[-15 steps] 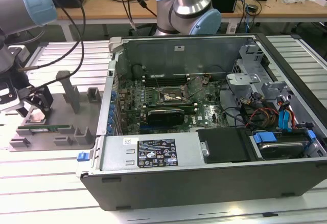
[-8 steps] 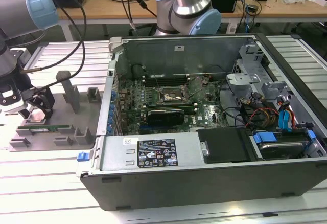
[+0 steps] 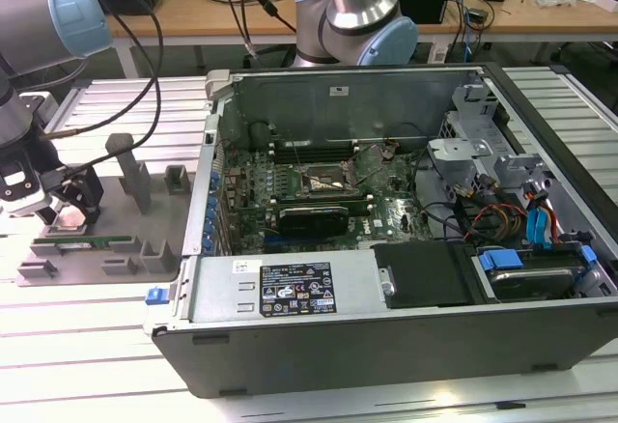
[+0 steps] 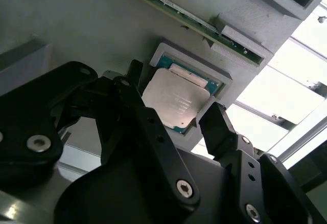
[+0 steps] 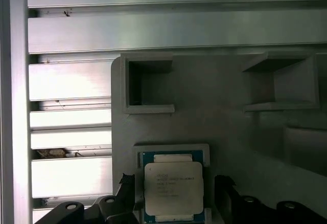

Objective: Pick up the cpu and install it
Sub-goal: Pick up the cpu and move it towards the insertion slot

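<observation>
The cpu (image 4: 173, 100) is a flat silver-topped square chip lying in a shallow recess of the grey plastic tray (image 5: 214, 121); it also appears in the first wrist view as the cpu (image 5: 173, 187). My gripper (image 4: 175, 91) stands open over it, one black finger on each side of the chip with small gaps between. In the first wrist view the gripper (image 5: 174, 183) straddles the chip the same way. In the exterior view the gripper (image 3: 70, 212) hangs low over the tray (image 3: 145, 244) at the exterior view's left. The motherboard socket (image 3: 328, 183) sits inside the open computer case (image 3: 386, 278).
A long green memory stick (image 3: 87, 242) lies in the tray beside the gripper, seen as the memory stick (image 4: 179, 14) in the second wrist view. Upright grey blocks (image 3: 130, 172) rise from the tray. Cables and drives crowd the case's right side. A second arm's base (image 3: 352, 17) stands behind the case.
</observation>
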You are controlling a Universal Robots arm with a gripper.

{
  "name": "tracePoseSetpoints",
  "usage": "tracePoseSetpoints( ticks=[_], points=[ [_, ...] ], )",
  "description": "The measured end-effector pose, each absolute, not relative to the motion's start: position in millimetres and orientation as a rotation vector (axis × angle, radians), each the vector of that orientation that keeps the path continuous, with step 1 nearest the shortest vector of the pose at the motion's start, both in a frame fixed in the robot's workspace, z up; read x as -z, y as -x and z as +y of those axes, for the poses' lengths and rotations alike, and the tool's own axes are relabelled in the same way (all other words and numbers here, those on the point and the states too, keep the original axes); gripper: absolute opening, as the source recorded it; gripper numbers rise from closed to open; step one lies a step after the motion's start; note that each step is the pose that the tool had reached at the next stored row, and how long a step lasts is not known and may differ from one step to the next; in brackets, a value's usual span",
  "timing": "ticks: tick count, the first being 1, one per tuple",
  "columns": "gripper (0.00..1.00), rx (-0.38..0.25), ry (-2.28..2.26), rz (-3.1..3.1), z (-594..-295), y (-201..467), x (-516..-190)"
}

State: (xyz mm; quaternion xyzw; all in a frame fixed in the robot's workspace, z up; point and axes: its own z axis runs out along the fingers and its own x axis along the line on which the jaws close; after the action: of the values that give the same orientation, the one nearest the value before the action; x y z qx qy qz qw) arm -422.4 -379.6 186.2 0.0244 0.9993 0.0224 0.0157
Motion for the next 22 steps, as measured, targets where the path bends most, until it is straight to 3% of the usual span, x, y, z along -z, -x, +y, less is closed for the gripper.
tracePoseSetpoints(
  ticks=[3, 4, 22],
  points=[
    [0.71, -0.069, -0.076, 3.108, -379.6, 422.3, -186.3],
    [0.64, -0.069, -0.076, 3.108, -379.6, 422.4, -186.2],
    [0.64, -0.080, -0.077, 3.130, -379.3, 423.0, -185.9]
  ],
)
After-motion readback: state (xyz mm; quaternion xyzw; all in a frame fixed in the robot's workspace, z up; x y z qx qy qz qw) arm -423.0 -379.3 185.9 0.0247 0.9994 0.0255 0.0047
